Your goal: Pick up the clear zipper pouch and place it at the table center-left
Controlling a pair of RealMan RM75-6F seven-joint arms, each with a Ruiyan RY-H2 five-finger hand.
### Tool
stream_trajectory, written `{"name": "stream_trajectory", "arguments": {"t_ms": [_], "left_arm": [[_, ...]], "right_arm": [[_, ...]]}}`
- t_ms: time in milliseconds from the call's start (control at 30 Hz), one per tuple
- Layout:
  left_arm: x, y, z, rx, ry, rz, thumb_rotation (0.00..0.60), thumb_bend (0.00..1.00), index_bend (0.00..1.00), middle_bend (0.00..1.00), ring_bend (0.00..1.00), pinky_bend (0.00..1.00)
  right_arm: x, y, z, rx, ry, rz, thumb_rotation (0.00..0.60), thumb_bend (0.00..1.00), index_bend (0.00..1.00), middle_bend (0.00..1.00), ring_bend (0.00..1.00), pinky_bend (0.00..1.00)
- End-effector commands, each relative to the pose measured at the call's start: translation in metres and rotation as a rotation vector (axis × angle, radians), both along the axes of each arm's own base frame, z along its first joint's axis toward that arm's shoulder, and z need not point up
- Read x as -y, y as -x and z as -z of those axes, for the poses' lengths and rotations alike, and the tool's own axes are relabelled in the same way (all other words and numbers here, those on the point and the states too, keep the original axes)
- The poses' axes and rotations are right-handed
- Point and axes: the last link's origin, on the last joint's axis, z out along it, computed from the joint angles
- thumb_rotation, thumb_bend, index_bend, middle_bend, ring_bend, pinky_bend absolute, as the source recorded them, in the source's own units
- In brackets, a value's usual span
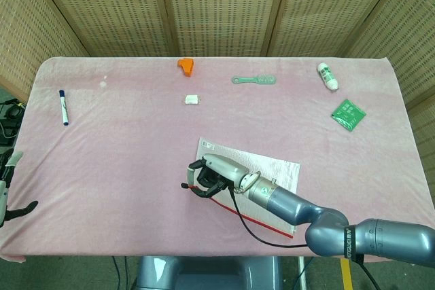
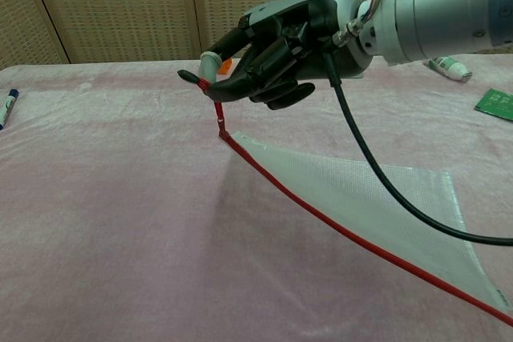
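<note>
Head view: pink table cloth (image 1: 122, 161) covered the whole work surface, a woven screen (image 1: 224, 5) stood behind it. On the near centre of the cloth, slightly right of the midline, lay the clear zipper pouch (image 1: 262, 171), a large mesh-textured rectangle with a white label at its far-left corner and a red zip edge along its near side.

Right hand (image 1: 212, 177) sat over the pouch's near-left corner, the arm reaching in from the lower right. Chest view showed the grasp better: right hand (image 2: 272, 42) was raised off the cloth, with a thumb and fingertip (image 2: 210, 62) pinching the red zipper pull at the corner. The other fingers were curled in loosely behind the pinch. The clear zipper pouch (image 2: 361, 202) hung down and away from that pinch point, its held corner just below the fingertips and its sheet sloping toward the lower right, where the far end met the cloth near the frame edge. A dark cable ran from the wrist across the pouch.

Left hand (image 1: 8, 188) was only partly seen at the left frame edge, off the table's near-left corner, well apart from the pouch; could not tell how its fingers lay.

Smaller items lined the far side: green packet (image 1: 348, 114), green comb (image 1: 254, 80), white bottle (image 1: 327, 76), blue marker (image 1: 63, 106), orange object (image 1: 185, 65), small white block (image 1: 192, 100).
</note>
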Motion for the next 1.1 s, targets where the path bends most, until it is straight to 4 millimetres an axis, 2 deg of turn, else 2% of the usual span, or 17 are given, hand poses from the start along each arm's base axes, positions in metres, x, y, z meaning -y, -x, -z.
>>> {"name": "stream_trajectory", "arguments": {"t_ms": [33, 200, 233, 300, 333, 433, 533, 633, 767, 1100], "left_arm": [[-0.019, -0.001, 0.008, 0.037, 0.021, 0.070, 0.600, 0.00, 0.00, 0.00, 0.00, 0.00], [-0.055, -0.011, 0.032, 0.124, 0.103, 0.215, 0.600, 0.00, 0.00, 0.00, 0.00, 0.00], [-0.062, -0.015, 0.038, 0.141, 0.117, 0.248, 0.600, 0.00, 0.00, 0.05, 0.01, 0.01], [-0.078, -0.026, 0.055, 0.198, 0.161, 0.326, 0.600, 0.00, 0.00, 0.24, 0.13, 0.13], [-0.084, -0.029, 0.061, 0.222, 0.179, 0.352, 0.600, 0.00, 0.00, 0.41, 0.27, 0.26], [-0.107, -0.046, 0.088, 0.311, 0.237, 0.438, 0.600, 0.00, 0.04, 0.76, 0.61, 0.58], [-0.121, -0.061, 0.112, 0.376, 0.284, 0.486, 0.600, 0.00, 0.18, 0.89, 0.76, 0.74], [-0.131, -0.075, 0.130, 0.438, 0.325, 0.503, 0.600, 0.00, 0.24, 0.93, 0.80, 0.79], [-0.145, -0.104, 0.159, 0.531, 0.418, 0.498, 0.600, 0.00, 0.28, 0.94, 0.81, 0.81], [-0.149, -0.146, 0.194, 0.785, 0.550, 0.432, 0.600, 0.00, 0.35, 0.95, 0.81, 0.81]], "right_arm": [[0.001, 0.003, 0.000, -0.001, -0.004, 0.010, 0.600, 0.79, 0.77, 0.98, 0.94, 1.00], [0.001, 0.007, -0.001, 0.015, 0.005, 0.029, 0.600, 0.79, 0.77, 0.98, 0.94, 1.00], [0.002, 0.008, -0.001, 0.019, 0.005, 0.038, 0.600, 0.79, 0.77, 0.98, 0.94, 1.00], [0.004, 0.009, -0.001, 0.029, 0.007, 0.060, 0.600, 0.79, 0.77, 0.98, 0.94, 1.00], [0.005, 0.009, -0.001, 0.030, 0.008, 0.066, 0.600, 0.79, 0.77, 0.98, 0.94, 1.00], [0.007, 0.010, -0.002, 0.033, 0.020, 0.081, 0.600, 0.79, 0.77, 0.98, 0.94, 1.00], [0.008, 0.011, -0.003, 0.032, 0.028, 0.090, 0.600, 0.79, 0.77, 0.98, 0.94, 1.00], [0.008, 0.012, -0.004, 0.025, 0.036, 0.095, 0.600, 0.79, 0.77, 0.98, 0.94, 1.00], [0.013, 0.011, -0.006, 0.030, 0.070, 0.125, 0.600, 0.79, 0.77, 0.99, 0.94, 1.00], [0.020, 0.012, -0.011, 0.023, 0.098, 0.169, 0.600, 0.79, 0.77, 0.99, 0.94, 1.00]]}}
